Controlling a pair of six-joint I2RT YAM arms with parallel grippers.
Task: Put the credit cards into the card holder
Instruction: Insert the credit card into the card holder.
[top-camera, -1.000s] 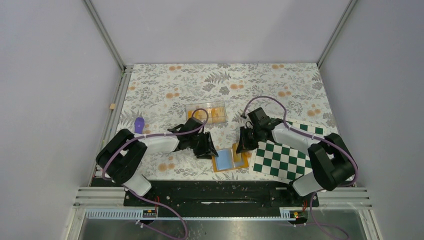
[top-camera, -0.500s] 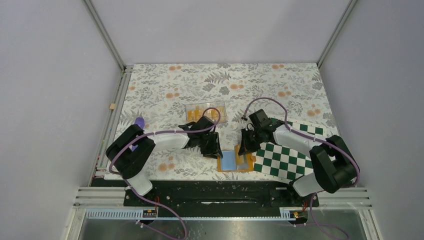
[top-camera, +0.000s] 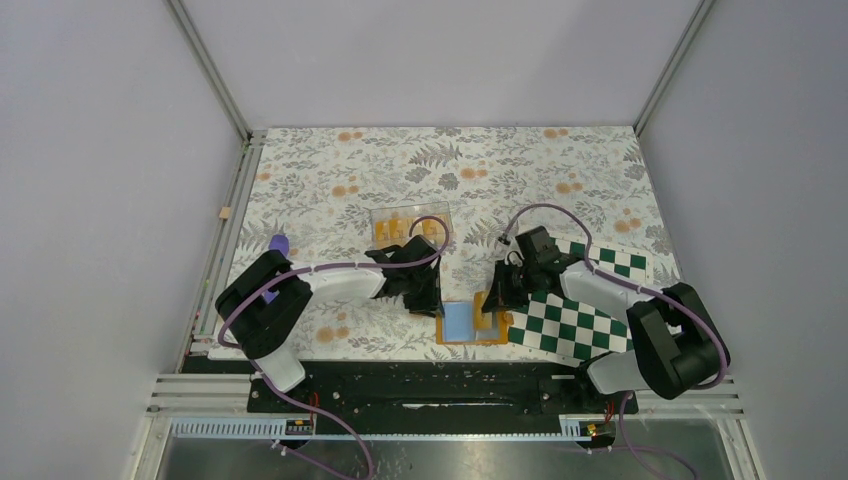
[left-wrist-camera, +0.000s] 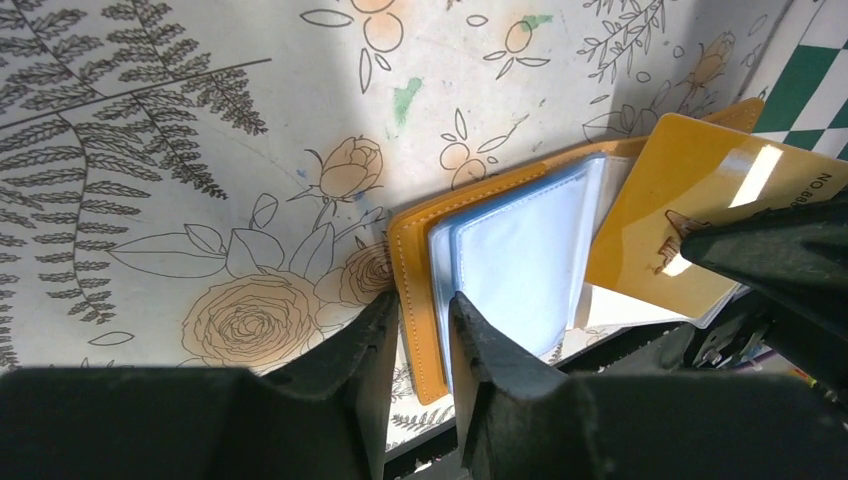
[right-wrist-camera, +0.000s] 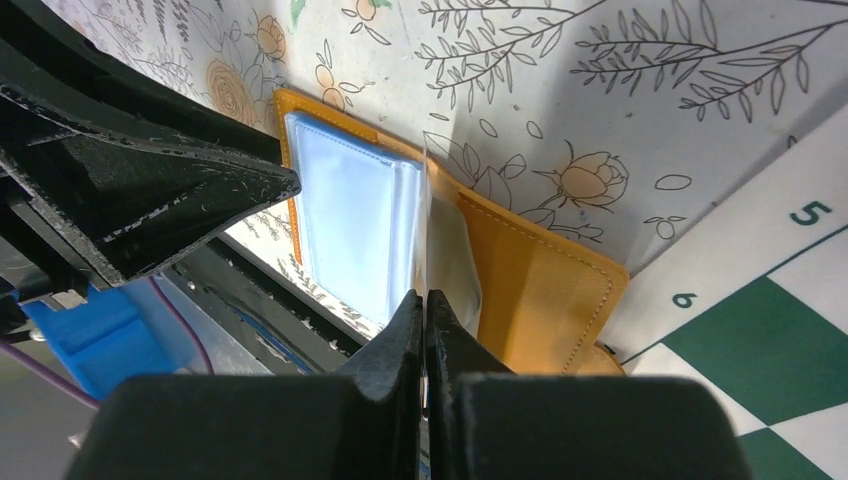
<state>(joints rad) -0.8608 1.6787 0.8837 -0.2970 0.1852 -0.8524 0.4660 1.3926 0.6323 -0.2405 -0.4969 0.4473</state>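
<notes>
The card holder (top-camera: 470, 322) lies open near the table's front edge, orange cover down and light-blue pockets (left-wrist-camera: 520, 250) up. My left gripper (left-wrist-camera: 420, 305) straddles its left orange border, one finger on the table beside it and the other on the blue pocket, with a narrow gap between the jaws. My right gripper (right-wrist-camera: 423, 297) is shut on one orange-yellow credit card (left-wrist-camera: 690, 215). It holds the card on edge over the holder's middle (right-wrist-camera: 540, 290), beside a clear pocket. From above, the left gripper (top-camera: 432, 300) and right gripper (top-camera: 497, 298) flank the holder.
A clear plastic box (top-camera: 411, 224) with orange items stands behind the left gripper. The green-and-white chequered board (top-camera: 575, 322) lies against the holder's right side, under the right arm. A small purple object (top-camera: 278, 244) sits at the far left.
My left gripper has moved right onto the holder's left edge and its jaws have narrowed. The holder has turned square and shifted slightly right. My right gripper has moved a little right with the card.
</notes>
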